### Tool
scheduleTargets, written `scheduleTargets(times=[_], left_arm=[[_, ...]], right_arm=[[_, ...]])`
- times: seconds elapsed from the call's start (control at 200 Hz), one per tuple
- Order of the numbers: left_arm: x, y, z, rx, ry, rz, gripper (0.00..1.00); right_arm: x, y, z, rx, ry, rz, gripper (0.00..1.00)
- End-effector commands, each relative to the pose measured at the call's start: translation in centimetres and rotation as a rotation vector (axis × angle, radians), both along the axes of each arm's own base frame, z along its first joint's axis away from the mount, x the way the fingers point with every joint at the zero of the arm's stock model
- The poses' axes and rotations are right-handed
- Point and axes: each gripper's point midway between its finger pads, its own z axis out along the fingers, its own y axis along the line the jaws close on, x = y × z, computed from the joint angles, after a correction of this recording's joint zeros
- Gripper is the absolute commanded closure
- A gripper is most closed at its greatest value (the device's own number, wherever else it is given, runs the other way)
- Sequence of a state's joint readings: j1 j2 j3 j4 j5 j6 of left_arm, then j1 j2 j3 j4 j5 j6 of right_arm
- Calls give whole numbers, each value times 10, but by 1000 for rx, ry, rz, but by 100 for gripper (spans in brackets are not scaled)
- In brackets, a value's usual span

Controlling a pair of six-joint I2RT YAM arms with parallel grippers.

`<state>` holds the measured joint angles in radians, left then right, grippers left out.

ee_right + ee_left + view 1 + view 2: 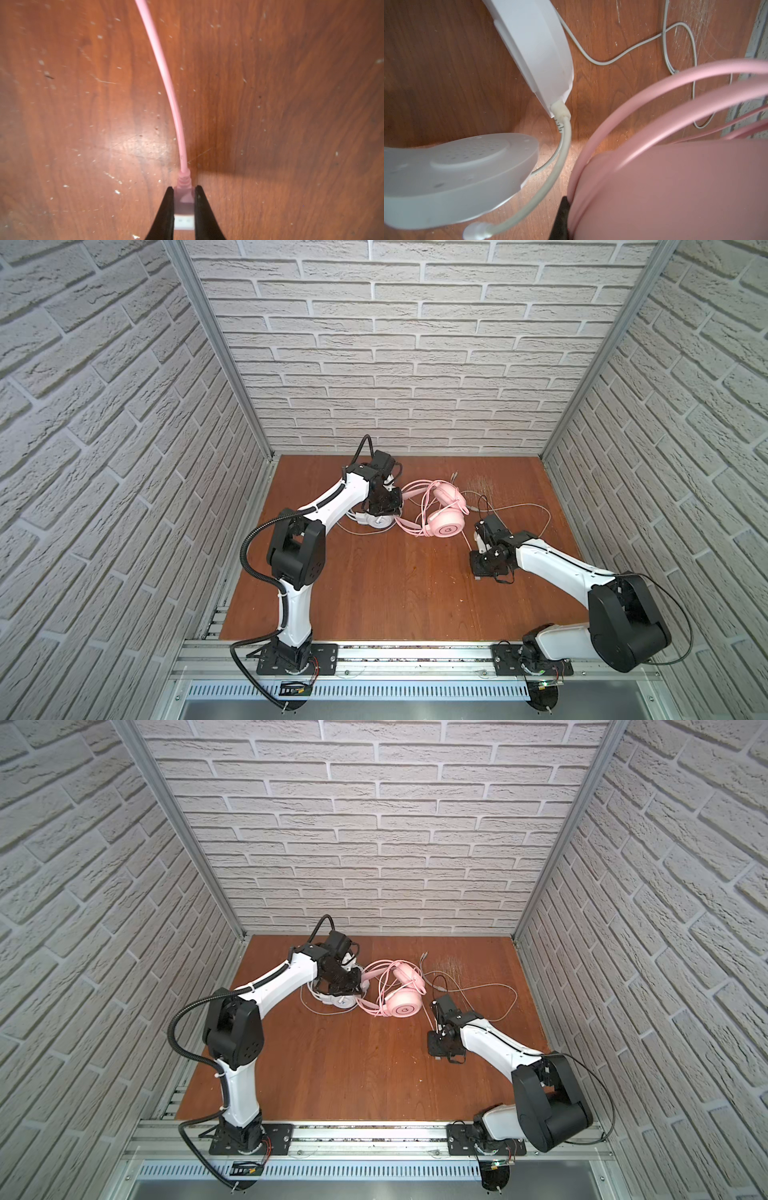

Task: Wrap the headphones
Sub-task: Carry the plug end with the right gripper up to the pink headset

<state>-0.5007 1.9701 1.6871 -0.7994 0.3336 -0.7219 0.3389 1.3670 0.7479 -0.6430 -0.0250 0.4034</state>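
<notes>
Right gripper: clamped on the pink cord's plug, low over the surface.
Left gripper: closed against the pink headphones, beside the white headphones.
Headphones: mid-surface, toward the back.

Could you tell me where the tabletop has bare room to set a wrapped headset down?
Bare wood spans the near middle of the table, between both arm bases. The far middle is crowded: white headset, pink headset and grey cord loops.
</notes>
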Motion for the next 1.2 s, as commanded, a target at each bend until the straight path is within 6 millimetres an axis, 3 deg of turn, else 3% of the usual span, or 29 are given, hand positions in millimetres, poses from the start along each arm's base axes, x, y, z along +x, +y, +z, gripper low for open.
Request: scheduleTargets(times=[0.0,0.535,0.945,1.195], left_arm=[[7,-15,42,-162,-59,16,100],[21,-16,57,-276,-79,111,100],[30,-13,49,-254,-80,149,100],[28,-5,47,-206,-79,166,100]], right_arm=[[4,7,5,16,-35,35,94],[17,37,11,2,-77,175,94],[22,75,33,-14,-161,407,94],[20,77,41,-83,-186,487,94]])
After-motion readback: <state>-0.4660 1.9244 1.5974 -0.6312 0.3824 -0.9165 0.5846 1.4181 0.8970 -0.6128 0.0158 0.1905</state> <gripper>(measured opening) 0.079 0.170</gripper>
